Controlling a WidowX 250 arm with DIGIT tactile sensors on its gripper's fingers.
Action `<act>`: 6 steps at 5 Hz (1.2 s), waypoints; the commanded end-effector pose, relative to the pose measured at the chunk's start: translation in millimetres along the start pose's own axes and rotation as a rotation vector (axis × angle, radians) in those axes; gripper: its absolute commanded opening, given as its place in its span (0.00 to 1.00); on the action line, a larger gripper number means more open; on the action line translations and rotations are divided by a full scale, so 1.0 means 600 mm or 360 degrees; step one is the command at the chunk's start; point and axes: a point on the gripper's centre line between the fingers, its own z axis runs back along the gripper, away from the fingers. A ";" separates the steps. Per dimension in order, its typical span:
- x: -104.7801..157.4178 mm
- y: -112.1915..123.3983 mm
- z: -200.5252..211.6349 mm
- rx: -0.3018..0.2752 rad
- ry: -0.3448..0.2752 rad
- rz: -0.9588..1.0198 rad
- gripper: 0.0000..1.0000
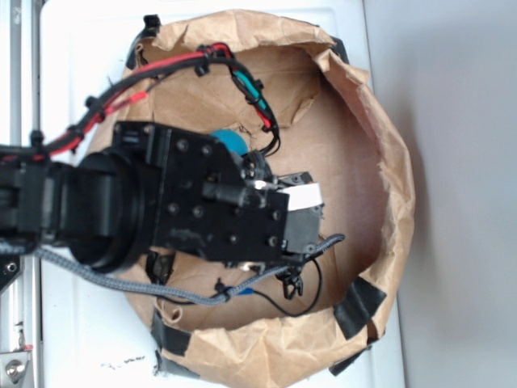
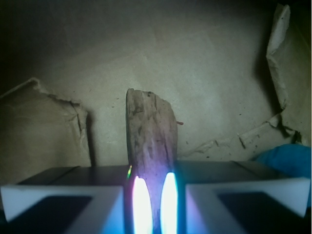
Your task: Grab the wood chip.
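Note:
In the wrist view the wood chip (image 2: 150, 131), a brown sliver with dark grain streaks and a rough top end, stands between my two white fingers (image 2: 63, 207). My gripper (image 2: 154, 195) is shut on its lower end, with bright glare along both sides of the chip. The chip sticks out from the jaws over the brown paper floor. In the exterior view my black arm and gripper (image 1: 303, 212) hang over the middle of the paper bowl and hide the chip. The teal ball (image 1: 229, 142) peeks out behind the arm; it also shows in the wrist view (image 2: 287, 161) at the right edge.
The brown paper bowl (image 1: 388, 145) with crumpled raised walls surrounds the gripper, held down with black tape (image 1: 358, 307). Torn paper flaps (image 2: 39, 117) rise at the left and upper right (image 2: 282, 53) of the wrist view. Cables (image 1: 242, 81) run over the arm.

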 end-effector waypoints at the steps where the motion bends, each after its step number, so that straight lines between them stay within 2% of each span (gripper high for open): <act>1: 0.049 -0.002 0.149 -0.0309 -0.0107 0.0103 0.00; 3: 0.037 0.008 0.219 -0.0167 -0.0122 0.0077 0.00; 4: 0.037 0.013 0.212 -0.0162 -0.0109 0.0057 0.95; 5: 0.044 0.007 0.169 -0.0229 -0.0073 -0.0061 1.00; 6: 0.050 -0.003 0.129 -0.0364 0.0020 -0.0192 1.00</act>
